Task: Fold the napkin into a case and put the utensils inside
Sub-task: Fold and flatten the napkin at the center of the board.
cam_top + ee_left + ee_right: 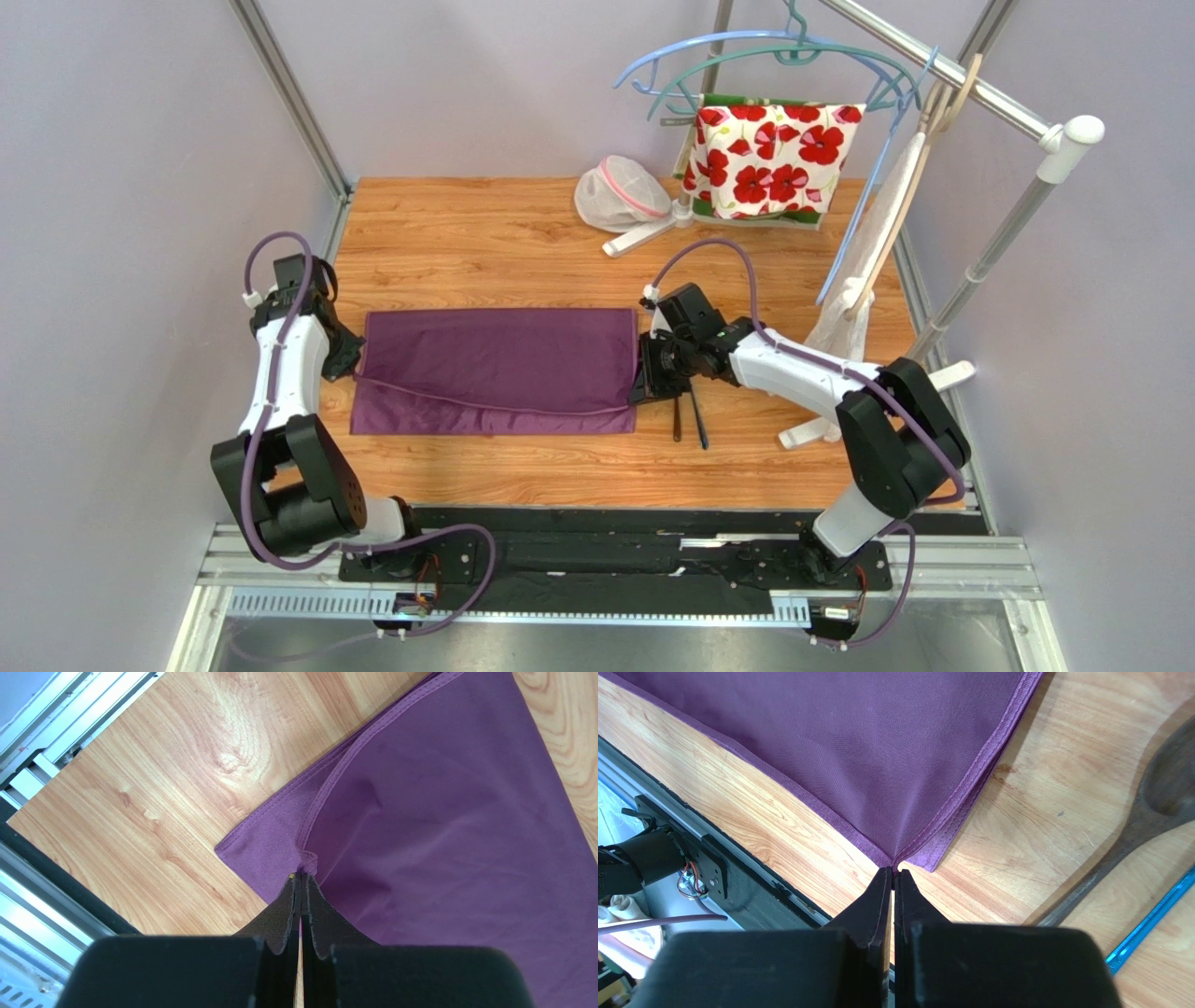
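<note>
The dark purple napkin [491, 367] lies spread on the wooden table, with the hemmed edge of its upper layer running from one gripper to the other. My left gripper [347, 368] is shut on a pinch of its left edge [307, 859]. At the opposite end, my right gripper [643, 382] is shut on the near right corner [899, 857]. The utensils [686, 419] lie side by side on the wood just right of the napkin. In the right wrist view the dark spoon [1158, 805] shows its bowl, and a second slim utensil [1151, 925] glints blue beside it.
A white mesh pouch [624, 193] and a red-flowered white cloth [765, 157] sit at the table's back. Hangers [786, 56] hang from a white rack [1003, 238] on the right; one foot rests at the table's back, the other passes under my right arm.
</note>
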`<state>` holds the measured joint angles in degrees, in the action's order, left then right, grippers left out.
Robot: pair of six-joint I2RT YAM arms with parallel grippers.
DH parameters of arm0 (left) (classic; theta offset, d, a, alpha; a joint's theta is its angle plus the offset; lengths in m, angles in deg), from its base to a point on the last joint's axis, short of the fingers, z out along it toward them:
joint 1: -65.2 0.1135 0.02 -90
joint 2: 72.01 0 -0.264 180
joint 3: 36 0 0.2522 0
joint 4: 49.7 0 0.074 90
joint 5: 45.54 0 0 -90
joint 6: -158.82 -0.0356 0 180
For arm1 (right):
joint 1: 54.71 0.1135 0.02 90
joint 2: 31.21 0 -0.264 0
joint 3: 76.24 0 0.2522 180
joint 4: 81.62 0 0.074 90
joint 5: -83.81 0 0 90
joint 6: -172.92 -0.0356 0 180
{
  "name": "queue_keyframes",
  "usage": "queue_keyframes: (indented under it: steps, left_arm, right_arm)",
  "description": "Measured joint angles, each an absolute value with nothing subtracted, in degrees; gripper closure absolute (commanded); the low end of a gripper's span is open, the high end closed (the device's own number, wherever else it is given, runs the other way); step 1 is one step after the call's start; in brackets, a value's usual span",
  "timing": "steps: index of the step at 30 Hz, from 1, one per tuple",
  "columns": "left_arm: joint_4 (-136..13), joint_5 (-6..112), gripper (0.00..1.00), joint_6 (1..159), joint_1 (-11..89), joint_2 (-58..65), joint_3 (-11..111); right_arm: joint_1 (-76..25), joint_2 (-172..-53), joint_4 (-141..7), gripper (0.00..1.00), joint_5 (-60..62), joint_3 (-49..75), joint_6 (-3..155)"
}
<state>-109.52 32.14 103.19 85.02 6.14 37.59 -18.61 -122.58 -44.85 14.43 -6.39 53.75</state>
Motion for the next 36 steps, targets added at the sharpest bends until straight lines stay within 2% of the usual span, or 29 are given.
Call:
queue_keyframes:
  steps: [16,36]
  left_arm:
    - [-111.6,28.8,1.00,103.0,85.0,10.5,37.7]
    - [-116.6,26.5,1.00,104.5,85.0,12.5,38.3]
  right_arm:
    - [-18.6,-127.7,-47.5,1.00,16.3,-9.5,52.1]
    - [-18.6,-125.5,-45.3,1.00,16.9,-7.2,52.5]
